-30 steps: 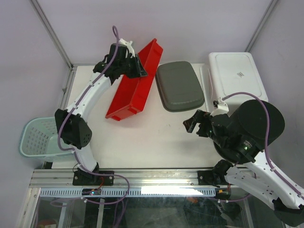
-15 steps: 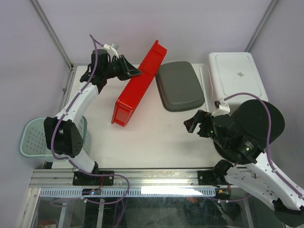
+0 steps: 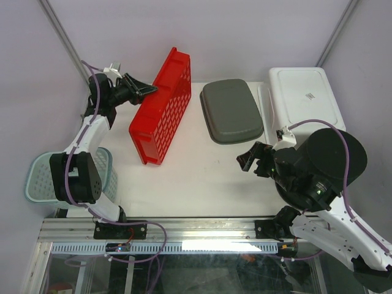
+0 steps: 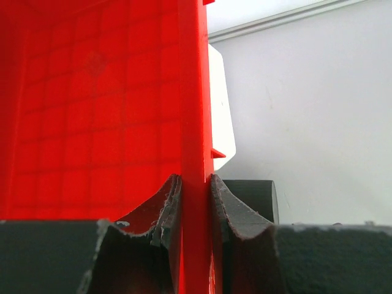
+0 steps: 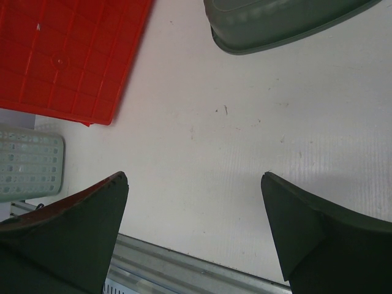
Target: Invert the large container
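The large red container [image 3: 160, 107] stands tilted on its long side at the table's back left, its gridded underside facing up and right. My left gripper [image 3: 146, 90] is shut on its upper rim; in the left wrist view both pads pinch the red wall [image 4: 195, 153] between them, the gripper [image 4: 195, 195] closed around it. The red bottom also shows in the right wrist view [image 5: 73, 55]. My right gripper [image 3: 250, 160] is open and empty above bare table at the front right, its fingers [image 5: 79, 226] spread wide.
A grey upside-down container [image 3: 231, 110] lies at the back centre, also in the right wrist view [image 5: 288, 21]. A white upside-down bin [image 3: 303, 95] sits at the back right. A pale green basket [image 3: 46, 174] hangs off the table's left edge.
My left gripper has swung left and back with the red container's rim, tipping it from open-side-up past its side so its gridded bottom now faces up. The right arm has not moved.
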`<action>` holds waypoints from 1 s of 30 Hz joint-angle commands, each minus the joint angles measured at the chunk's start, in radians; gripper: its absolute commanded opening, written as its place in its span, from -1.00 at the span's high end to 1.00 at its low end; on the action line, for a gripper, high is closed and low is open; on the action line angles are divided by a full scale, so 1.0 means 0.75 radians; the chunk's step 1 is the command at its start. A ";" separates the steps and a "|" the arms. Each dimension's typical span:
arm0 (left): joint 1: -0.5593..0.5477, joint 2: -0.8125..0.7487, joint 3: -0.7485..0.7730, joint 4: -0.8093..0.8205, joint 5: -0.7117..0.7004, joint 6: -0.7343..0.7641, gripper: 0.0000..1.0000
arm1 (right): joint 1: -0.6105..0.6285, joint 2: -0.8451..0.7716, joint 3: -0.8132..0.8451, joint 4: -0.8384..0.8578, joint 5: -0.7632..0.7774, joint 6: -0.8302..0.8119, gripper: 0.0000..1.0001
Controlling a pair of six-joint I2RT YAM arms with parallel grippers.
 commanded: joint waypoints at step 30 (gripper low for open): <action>0.216 -0.023 0.171 -0.868 -0.610 0.838 -0.50 | 0.003 0.046 0.058 0.081 -0.044 0.013 -0.87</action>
